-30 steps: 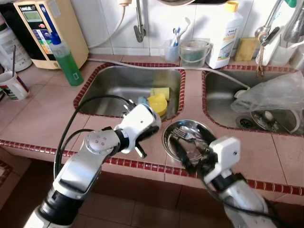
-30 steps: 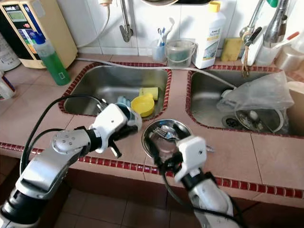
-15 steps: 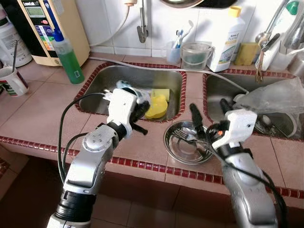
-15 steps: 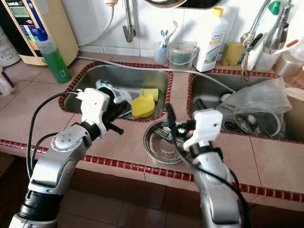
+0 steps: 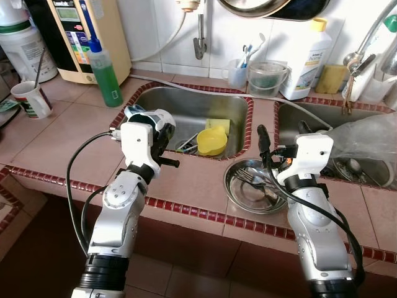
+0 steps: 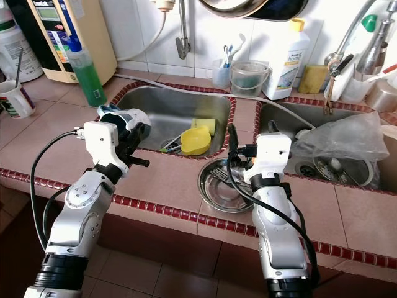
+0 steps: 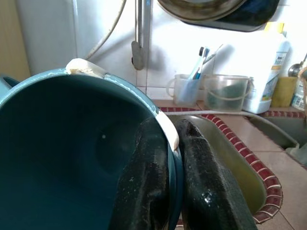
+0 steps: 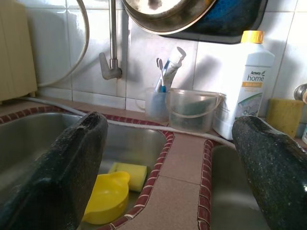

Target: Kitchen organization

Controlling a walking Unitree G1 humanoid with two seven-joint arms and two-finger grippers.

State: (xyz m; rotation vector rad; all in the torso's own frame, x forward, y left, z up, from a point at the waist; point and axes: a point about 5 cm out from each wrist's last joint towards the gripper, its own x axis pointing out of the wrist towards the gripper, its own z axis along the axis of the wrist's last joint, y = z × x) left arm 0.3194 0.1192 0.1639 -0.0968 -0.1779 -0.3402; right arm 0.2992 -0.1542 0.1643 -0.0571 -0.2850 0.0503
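- The teal cup was held above the front left corner of the left sink, its rim clamped between the two fingers of the left tool, one finger inside the rim and one outside; its opening faced the wrist camera.
- In the left sink lay a yellow bowl with a yellow sponge just behind it and some cutlery beside it.
- On the bench, just right of the left sink's front right corner, stood a steel bowl holding a fork.
- The right tool hovered over the far rim of that steel bowl, released, its fingers spread wide with nothing between them.
- To the left of the left sink stood a green soap bottle, and behind the sink a toothbrush cup, a clear tub and a white detergent bottle; the right sink held a plastic bag.
- Judged step: the cup had been picked up and awaited placement. The next move would call for carrying it level to a resting place on the bench and setting it upright before letting go; the rim pinch is narrow, so a tilt could let it slip.
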